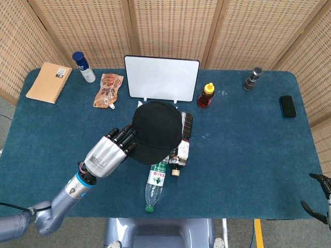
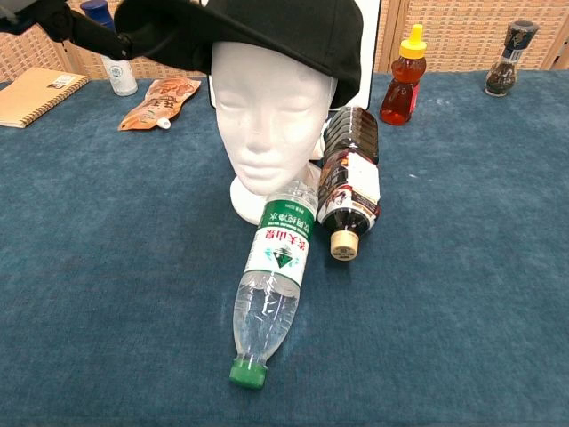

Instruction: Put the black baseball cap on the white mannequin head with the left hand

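The black baseball cap sits on top of the white mannequin head, tilted, its brim raised toward the upper left and its crown low on the side by the dark bottle. From above, the cap hides the mannequin head. My left hand holds the cap at its brim, with the dark fingers reaching in from the top left corner of the chest view. My right hand shows only partly at the table's near right corner, fingers apart and holding nothing.
A water bottle and a dark sauce bottle lie against the mannequin's base. Behind stand a whiteboard and an orange squeeze bottle. A notebook, snack pouch, blue-capped bottle, grinder and black case lie further off.
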